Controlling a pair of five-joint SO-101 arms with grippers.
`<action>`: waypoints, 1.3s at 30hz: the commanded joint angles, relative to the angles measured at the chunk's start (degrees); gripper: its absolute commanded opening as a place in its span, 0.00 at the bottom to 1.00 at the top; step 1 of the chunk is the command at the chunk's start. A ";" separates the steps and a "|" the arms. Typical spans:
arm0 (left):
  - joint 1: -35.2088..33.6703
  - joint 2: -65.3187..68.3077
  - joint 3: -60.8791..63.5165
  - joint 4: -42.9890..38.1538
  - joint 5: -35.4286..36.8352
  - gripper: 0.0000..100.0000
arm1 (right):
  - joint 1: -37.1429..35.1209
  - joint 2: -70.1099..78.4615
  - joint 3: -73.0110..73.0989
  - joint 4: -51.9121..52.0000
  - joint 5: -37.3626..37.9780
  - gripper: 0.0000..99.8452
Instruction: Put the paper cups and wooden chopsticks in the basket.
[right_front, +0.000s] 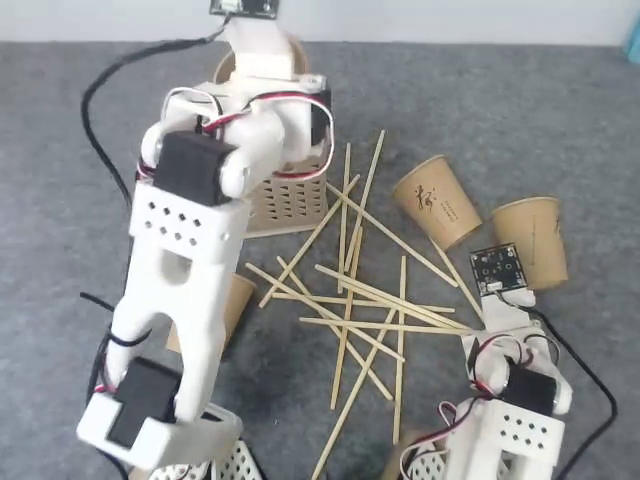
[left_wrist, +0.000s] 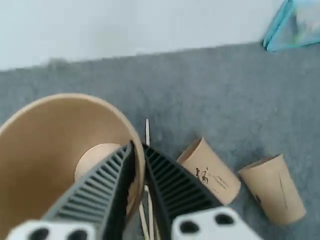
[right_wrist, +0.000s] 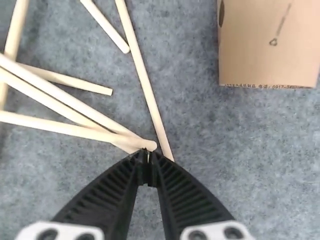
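High view: basket (right_front: 290, 205) upright on the grey carpet (right_front: 560, 110), with the left arm stretched over it. Cup 1 (right_front: 435, 200) and cup 2 (right_front: 530, 240) lie on their sides, near each other. Cup 3 (right_front: 236, 300) sits partly under the left arm. Chopsticks (right_front: 350, 300) lie crisscrossed between the basket and the right arm.

Left wrist view: left gripper (left_wrist: 137, 150), jaws clamped on the rim of cup 4 (left_wrist: 45, 140); cups 1 and 2 on the carpet beyond.

Right wrist view: right gripper (right_wrist: 148, 161), jaws pressed together, tips at the chopstick ends; cup 2 (right_wrist: 267, 45) near.
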 joint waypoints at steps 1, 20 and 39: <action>-1.14 -0.35 0.92 -6.51 0.35 0.01 | 0.22 -0.92 -0.26 1.10 1.32 0.01; -6.86 4.22 4.44 -7.47 -5.27 0.01 | -1.80 -0.92 -0.26 1.19 1.67 0.01; -3.16 -9.58 -1.10 10.64 -14.24 0.30 | -1.71 -0.92 -0.26 1.19 1.67 0.01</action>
